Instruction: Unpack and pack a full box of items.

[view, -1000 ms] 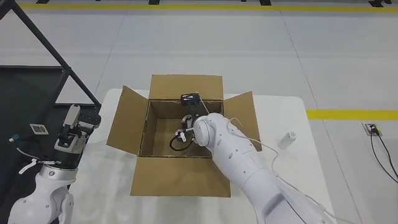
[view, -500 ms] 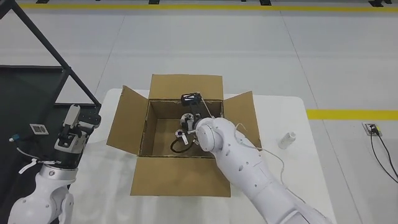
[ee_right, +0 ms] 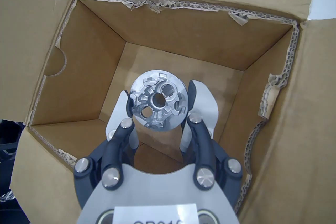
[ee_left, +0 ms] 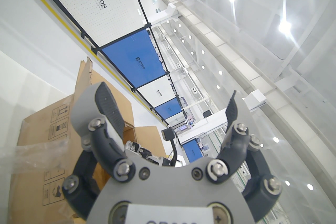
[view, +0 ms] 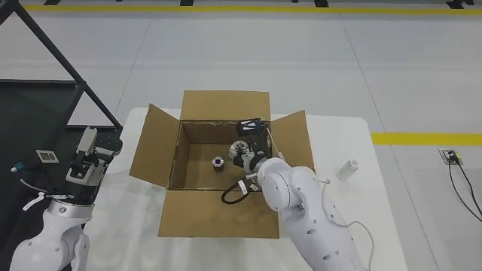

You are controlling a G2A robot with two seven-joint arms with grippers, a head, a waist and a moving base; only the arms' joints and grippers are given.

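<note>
The open cardboard box (view: 197,196) stands mid-table, its flaps spread outward. My right gripper (ee_right: 160,97) hangs over the right part of the box's opening, shut on a toothed metal disc (ee_right: 152,117) with a centre hole. From above, that gripper (view: 244,151) and the disc sit just inside the right wall. A small round metal part (view: 218,163) lies on the box floor. Left of the box, my left gripper (view: 88,147) is off the table's left edge. It points up at the ceiling, and its jaws (ee_left: 168,99) are open with nothing between them.
A small white bottle (view: 346,169) stands on the white table (view: 354,132) to the right of the box. A black frame (view: 68,83) rises at the far left. Crumpled clear plastic (ee_left: 23,156) lies against the box's left flap (ee_left: 52,130).
My right gripper has risen from the box floor and shifted toward the right wall with the metal disc in it. A small round part is now uncovered on the floor. The left arm has not moved.
</note>
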